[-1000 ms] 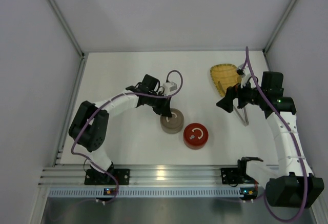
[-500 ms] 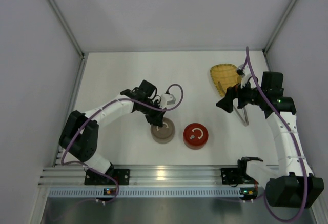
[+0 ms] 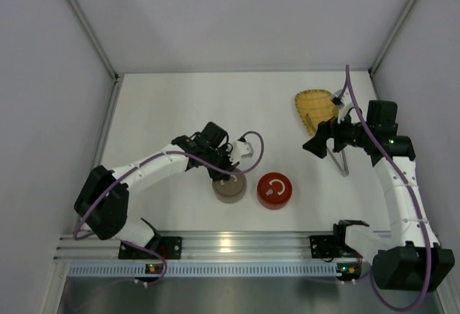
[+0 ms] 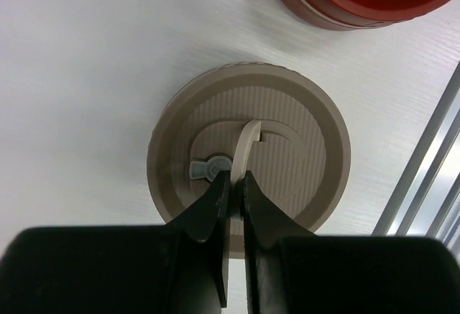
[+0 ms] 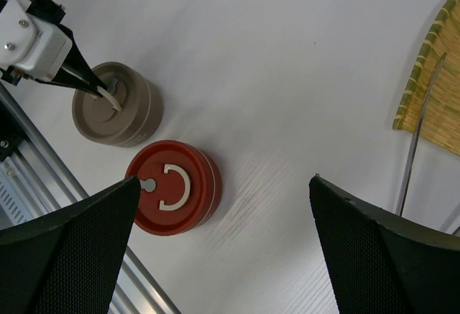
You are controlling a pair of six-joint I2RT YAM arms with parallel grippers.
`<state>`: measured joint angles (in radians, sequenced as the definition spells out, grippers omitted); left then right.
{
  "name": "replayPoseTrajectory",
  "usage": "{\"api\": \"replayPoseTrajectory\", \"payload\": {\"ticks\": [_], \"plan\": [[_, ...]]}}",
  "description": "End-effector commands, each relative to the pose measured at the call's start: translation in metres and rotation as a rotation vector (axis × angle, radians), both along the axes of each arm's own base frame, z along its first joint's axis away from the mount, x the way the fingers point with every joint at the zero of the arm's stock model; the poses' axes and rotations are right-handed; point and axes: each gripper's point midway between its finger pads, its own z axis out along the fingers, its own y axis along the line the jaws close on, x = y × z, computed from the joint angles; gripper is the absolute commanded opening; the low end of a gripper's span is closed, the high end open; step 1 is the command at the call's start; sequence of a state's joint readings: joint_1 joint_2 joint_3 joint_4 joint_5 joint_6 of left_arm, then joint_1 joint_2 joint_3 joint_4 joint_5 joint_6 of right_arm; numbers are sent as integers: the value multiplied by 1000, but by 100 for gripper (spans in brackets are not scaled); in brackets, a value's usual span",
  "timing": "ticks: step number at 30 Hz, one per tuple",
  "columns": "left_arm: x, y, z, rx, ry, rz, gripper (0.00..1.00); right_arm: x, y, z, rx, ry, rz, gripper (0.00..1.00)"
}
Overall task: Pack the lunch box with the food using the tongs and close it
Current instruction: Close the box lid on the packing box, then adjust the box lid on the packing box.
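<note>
Left pincer (image 4: 231, 177) is down on the tan tin (image 4: 287, 163), and my two black fingers are pressed together on its thin cream handle (image 4: 248, 140). The strip is caught between the tips right by the little grey pivot. From there it curves up off the ribbed lid, so it is lifted rather than lying flat. The tin itself sits upright on the white table (image 3: 180, 105), lid on, toward the near edge in front of my left base. Just beside it on the right is the red tin (image 3: 274, 190), with a sliver of table between the two. It is also lidded, and its cream handle lies flat in a C on top. Over on the other side, my right pincer (image 3: 316, 146) hangs above the table with its jaws spread wide and nothing between them. It points toward the middle and sits well apart from both tins. The tongs (image 5: 420, 138) lie just to its right. They are slim and silvery, one end resting over the edge of the yellow woven tray (image 5: 445, 113) and the rest stretched out on the table toward me. Nothing is touching them. The woven tray sits at the far right of the table, beyond that pincer.
</note>
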<state>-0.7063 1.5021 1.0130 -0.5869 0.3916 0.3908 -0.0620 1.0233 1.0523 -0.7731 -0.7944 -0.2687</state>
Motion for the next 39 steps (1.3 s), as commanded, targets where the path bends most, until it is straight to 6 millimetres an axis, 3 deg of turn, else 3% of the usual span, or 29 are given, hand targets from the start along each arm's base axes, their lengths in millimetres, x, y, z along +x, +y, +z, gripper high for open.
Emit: {"api": "replayPoseTrajectory", "payload": {"ticks": [1,7,17,23,29,31,32,35,39], "plan": [[-23,25,-30,175,-21,-12,11,2,1,7,10,-38,17,99],[-36,19,-15,162,-83,-74,24,4,1,5,13,-29,16,99],[-66,17,11,77,-24,-186,47,6,0,7,9,-37,10,99],[-76,10,28,7,-8,-227,50,6,0,6,9,-32,7,99],[-92,5,32,-28,54,-288,46,6,0,4,8,-27,7,99],[-83,-1,39,-33,44,-221,37,6,-1,3,5,-21,6,100],[-75,-3,43,-44,29,-191,23,6,-1,3,2,-25,7,99],[-58,-9,65,-104,15,-106,4,5,-1,2,3,-20,7,99],[-43,-16,82,-132,-17,-47,0,4,-1,3,1,-24,6,100]]}}
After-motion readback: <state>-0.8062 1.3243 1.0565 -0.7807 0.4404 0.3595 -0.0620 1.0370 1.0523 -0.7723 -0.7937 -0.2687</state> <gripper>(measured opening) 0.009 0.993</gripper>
